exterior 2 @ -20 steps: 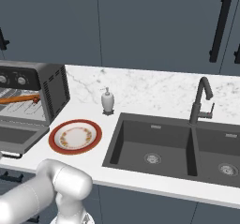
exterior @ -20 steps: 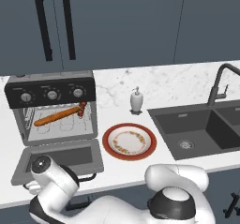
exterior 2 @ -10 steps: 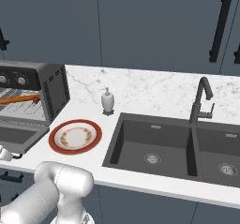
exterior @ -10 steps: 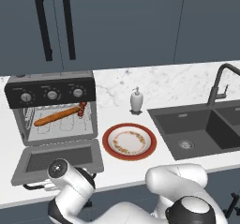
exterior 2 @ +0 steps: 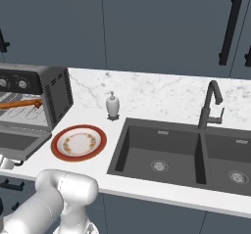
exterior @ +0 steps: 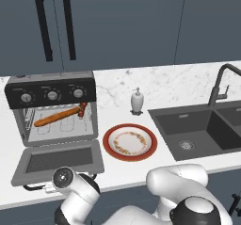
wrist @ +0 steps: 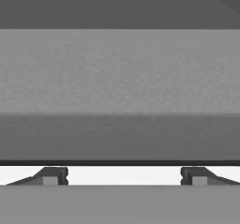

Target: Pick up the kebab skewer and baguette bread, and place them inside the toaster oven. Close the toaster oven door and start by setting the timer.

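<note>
The toaster oven [exterior: 52, 93] stands at the counter's left with its door [exterior: 59, 159] dropped flat. On the wire rack inside lies the orange-brown baguette bread [exterior: 56, 117], also seen from the right as a slim loaf [exterior 2: 17, 103]. The kebab skewer [exterior: 83, 108] rests at the loaf's right end. My wrist [exterior: 63, 178] sits low at the door's front edge, beside the black bar handle [exterior: 32, 187]. In the hand view my gripper [wrist: 124, 176] is open, fingertips [wrist: 54, 176] wide apart, close against a flat grey panel [wrist: 120, 78].
A red-rimmed plate [exterior: 130, 142] lies right of the door. A soap dispenser [exterior: 136, 100] stands behind it. The dark double sink [exterior 2: 181, 152] and black faucet [exterior 2: 210, 105] take up the right of the counter. Dark cabinets [exterior: 117, 21] hang above.
My arm has swung lower and to the right along the door's front edge. The door, the bread and the skewer have not moved.
</note>
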You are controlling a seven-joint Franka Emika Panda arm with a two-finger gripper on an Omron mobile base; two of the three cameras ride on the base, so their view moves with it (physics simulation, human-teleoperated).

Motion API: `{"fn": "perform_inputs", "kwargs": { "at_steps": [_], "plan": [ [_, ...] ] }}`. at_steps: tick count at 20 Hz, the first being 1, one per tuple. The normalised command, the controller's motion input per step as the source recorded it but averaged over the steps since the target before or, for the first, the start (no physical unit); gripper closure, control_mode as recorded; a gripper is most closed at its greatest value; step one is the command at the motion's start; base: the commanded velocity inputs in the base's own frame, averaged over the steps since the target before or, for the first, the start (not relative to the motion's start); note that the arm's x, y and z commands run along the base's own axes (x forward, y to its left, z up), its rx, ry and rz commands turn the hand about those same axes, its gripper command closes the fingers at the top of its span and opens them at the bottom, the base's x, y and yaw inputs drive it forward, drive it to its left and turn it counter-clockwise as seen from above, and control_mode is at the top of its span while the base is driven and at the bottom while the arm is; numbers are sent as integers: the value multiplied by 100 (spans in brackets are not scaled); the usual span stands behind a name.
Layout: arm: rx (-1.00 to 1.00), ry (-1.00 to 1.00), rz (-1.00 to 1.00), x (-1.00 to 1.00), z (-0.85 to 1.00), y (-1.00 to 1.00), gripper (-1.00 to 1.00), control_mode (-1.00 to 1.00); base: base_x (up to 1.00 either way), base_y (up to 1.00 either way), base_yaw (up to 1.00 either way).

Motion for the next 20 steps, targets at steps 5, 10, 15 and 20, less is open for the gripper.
{"fn": "perform_inputs", "kwargs": {
  "at_steps": [5,10,15,20],
  "plan": [
    [6,-1,-1,47,0,-6,-100,-100,0,0,0],
    [6,-3,0,41,0,-19,-100,-100,0,0,0],
    [5,-9,0,36,0,-25,-100,-100,0,0,0],
    [4,-14,-1,60,9,-31,-100,-100,0,0,0]
  ]
}}
